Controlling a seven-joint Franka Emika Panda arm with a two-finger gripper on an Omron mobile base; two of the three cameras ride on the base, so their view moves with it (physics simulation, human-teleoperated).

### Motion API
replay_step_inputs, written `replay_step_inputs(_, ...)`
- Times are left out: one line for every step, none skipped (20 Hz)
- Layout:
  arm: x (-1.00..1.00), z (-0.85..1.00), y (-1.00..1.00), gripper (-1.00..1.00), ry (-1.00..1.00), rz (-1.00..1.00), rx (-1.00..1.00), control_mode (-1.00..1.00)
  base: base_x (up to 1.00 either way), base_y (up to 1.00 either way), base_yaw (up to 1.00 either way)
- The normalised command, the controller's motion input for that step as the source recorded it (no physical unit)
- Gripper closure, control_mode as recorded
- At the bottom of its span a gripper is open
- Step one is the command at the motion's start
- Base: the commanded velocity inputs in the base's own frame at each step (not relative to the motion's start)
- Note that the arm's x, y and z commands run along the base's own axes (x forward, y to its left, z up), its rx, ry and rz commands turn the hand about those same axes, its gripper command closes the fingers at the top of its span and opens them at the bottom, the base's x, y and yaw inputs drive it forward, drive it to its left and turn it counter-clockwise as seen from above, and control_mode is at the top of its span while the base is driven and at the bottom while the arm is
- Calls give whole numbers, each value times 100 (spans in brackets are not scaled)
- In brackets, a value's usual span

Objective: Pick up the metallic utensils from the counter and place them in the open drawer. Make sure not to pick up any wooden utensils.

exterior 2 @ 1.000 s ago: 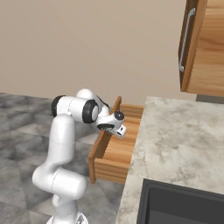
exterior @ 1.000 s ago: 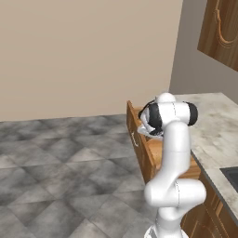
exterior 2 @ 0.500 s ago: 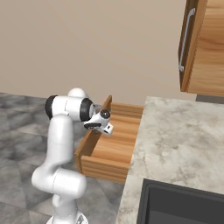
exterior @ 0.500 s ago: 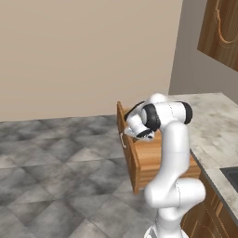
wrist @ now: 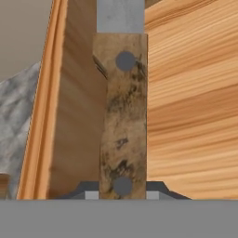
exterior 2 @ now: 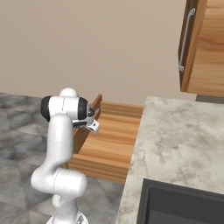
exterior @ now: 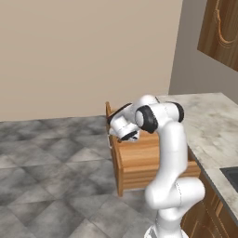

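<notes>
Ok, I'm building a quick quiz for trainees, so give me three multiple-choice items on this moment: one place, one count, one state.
1. Where is the brown-handled knife with the grey blade?
A over the light-brown wooden drawer
B on a plate
C in a pot
2. How many grey rivets show on its handle?
A one
B two
C four
3. The drawer is:
A shut
B pulled open
C lifted out
Answers: A, the drawer's plank bottom lies behind it in the hand view; B, one near each end; B, its inside shows in both base views.
</notes>
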Motion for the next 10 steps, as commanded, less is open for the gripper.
replay_step_inputs(24, 18, 73, 100, -3, -3, 0, -100, 0, 0, 0)
replay_step_inputs(24, 19, 71, 100, -3, -3, 0, -100, 0, 0, 0)
replay_step_inputs(25, 25, 73, 100, -4, -3, 0, -100, 0, 0, 0)
replay_step_inputs(29, 26, 71, 100, -5, -3, 0, -100, 0, 0, 0)
replay_step_inputs(32, 28, 65, 100, -3, -3, 0, -100, 0, 0, 0)
replay_step_inputs(27, 29, 62, 100, -4, -3, 0, -100, 0, 0, 0)
replay_step_inputs(26, 36, 59, 100, -4, -3, 0, -100, 0, 0, 0)
replay_step_inputs(22, 39, 56, 100, -4, -3, 0, -100, 0, 0, 0)
replay_step_inputs(17, 42, 49, 100, -3, -3, 0, -100, 0, 0, 0)
replay_step_inputs(12, 46, 37, 100, 0, -2, 0, -100, 0, 0, 0)
